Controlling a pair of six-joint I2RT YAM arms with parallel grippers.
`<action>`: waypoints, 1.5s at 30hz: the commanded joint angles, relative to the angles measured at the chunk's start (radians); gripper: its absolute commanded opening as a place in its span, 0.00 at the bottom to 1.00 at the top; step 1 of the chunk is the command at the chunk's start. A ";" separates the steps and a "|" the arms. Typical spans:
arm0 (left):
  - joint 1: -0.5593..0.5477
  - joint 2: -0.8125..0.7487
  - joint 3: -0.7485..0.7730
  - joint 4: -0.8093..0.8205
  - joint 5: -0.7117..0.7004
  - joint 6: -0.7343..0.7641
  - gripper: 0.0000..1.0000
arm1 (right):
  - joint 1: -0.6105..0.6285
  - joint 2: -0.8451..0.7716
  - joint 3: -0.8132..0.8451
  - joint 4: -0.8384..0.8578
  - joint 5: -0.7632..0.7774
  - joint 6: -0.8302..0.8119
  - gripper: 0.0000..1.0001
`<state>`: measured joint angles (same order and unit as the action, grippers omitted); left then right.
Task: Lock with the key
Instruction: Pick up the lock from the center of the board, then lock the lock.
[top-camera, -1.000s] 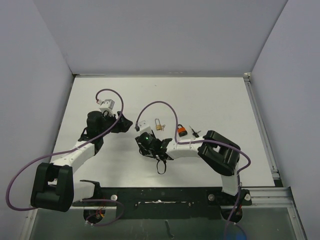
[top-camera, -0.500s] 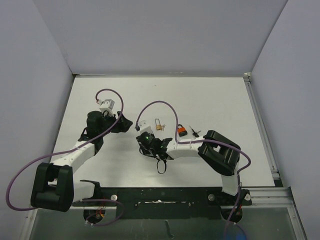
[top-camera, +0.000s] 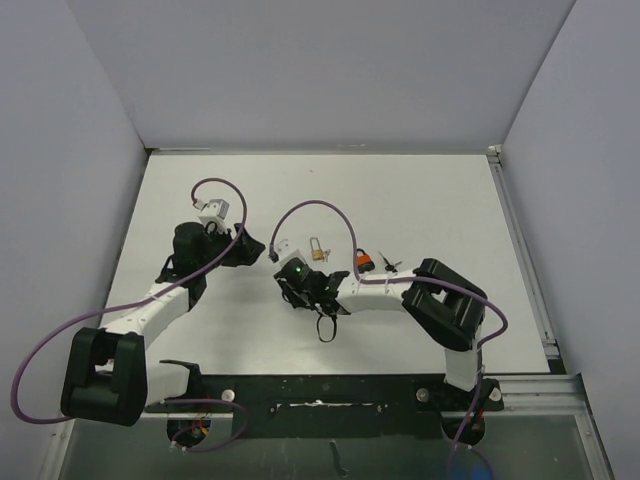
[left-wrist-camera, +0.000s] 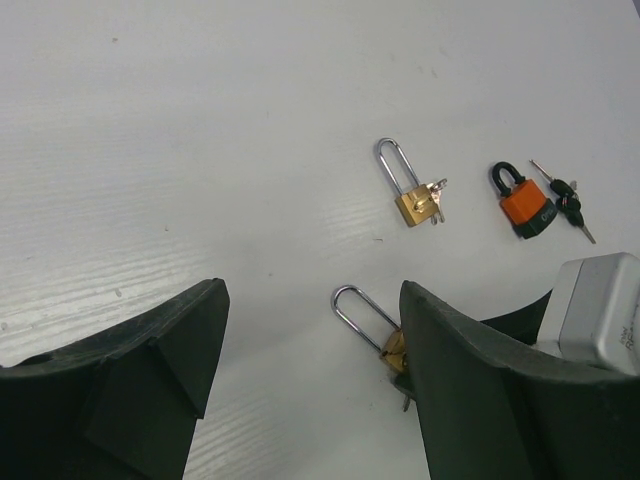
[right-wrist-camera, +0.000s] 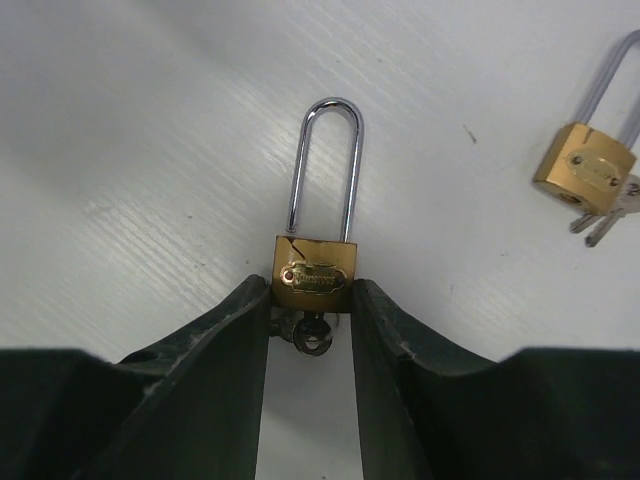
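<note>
A brass padlock with a long steel shackle lies on the white table, and a key sticks out of its underside. My right gripper is shut on the padlock's body, one finger on each side. In the top view this gripper is at mid-table and hides the lock. My left gripper stands open just left of it, nothing between its fingers. In the left wrist view the held padlock's shackle shows beside the right finger. The left gripper faces the right one.
A second brass padlock with keys lies just right of the held one, also in the wrist views. Farther right is an orange padlock with black-headed keys. Walls enclose the table.
My right gripper's jaws have narrowed onto the padlock's body and that arm has shifted slightly. The left arm has not moved.
</note>
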<state>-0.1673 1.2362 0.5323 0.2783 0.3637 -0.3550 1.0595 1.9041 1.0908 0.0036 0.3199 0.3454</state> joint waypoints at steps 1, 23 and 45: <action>0.009 -0.064 0.057 -0.006 0.010 0.022 0.68 | -0.039 -0.149 0.018 0.026 -0.022 -0.142 0.00; -0.020 -0.130 0.084 0.442 0.617 -0.095 0.58 | -0.540 -0.835 -0.576 0.753 -0.740 -0.004 0.00; -0.287 -0.097 0.225 0.310 0.505 0.074 0.64 | -0.617 -0.820 -0.634 1.270 -1.240 0.384 0.00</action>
<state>-0.4500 1.1576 0.7357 0.5163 0.8932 -0.2924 0.4400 1.0767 0.4519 1.0916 -0.8570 0.6395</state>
